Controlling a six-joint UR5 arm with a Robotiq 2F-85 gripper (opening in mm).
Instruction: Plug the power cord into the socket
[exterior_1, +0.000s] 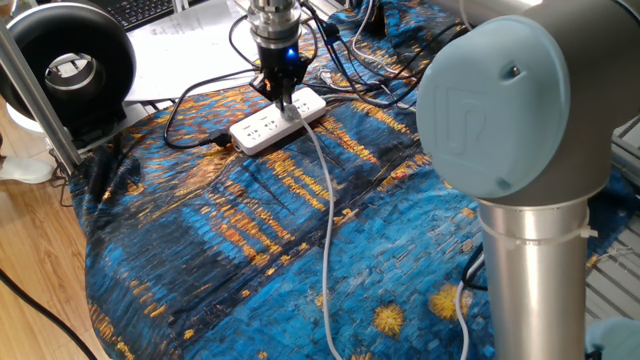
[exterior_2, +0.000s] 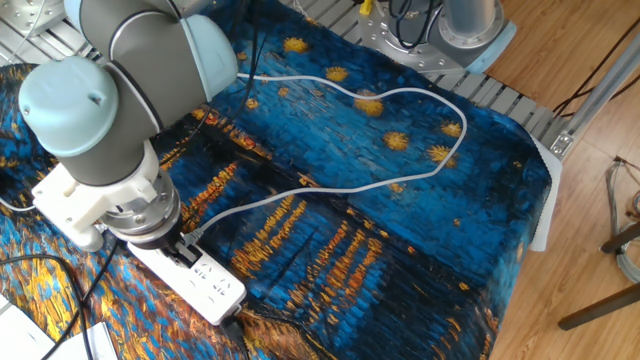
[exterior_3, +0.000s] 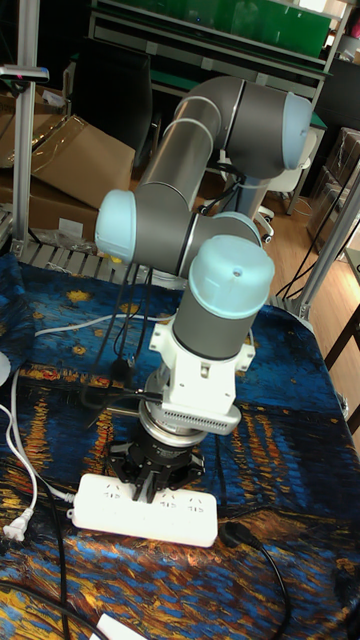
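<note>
The socket (exterior_1: 272, 122) is a white power strip lying on the blue patterned cloth; it also shows in the other fixed view, socket (exterior_2: 208, 287), and in the tall view, socket (exterior_3: 145, 508). My gripper (exterior_1: 284, 98) stands upright right over the strip's far part, shut on the small plug of the power cord (exterior_1: 325, 220). The plug sits at the strip's top face; whether its pins are in the holes is hidden by the fingers. The pale power cord (exterior_2: 330, 187) trails from the gripper (exterior_2: 182, 244) in a wide loop over the cloth. From the tall view the gripper (exterior_3: 150, 484) touches the strip's upper edge.
A black cable (exterior_1: 190, 100) with a black plug (exterior_3: 235, 535) joins one end of the strip. A white cable with a loose plug (exterior_3: 14, 527) lies at the left. A black round device (exterior_1: 70, 65) and papers sit behind. Several dark cables (exterior_1: 350, 70) crowd the far side.
</note>
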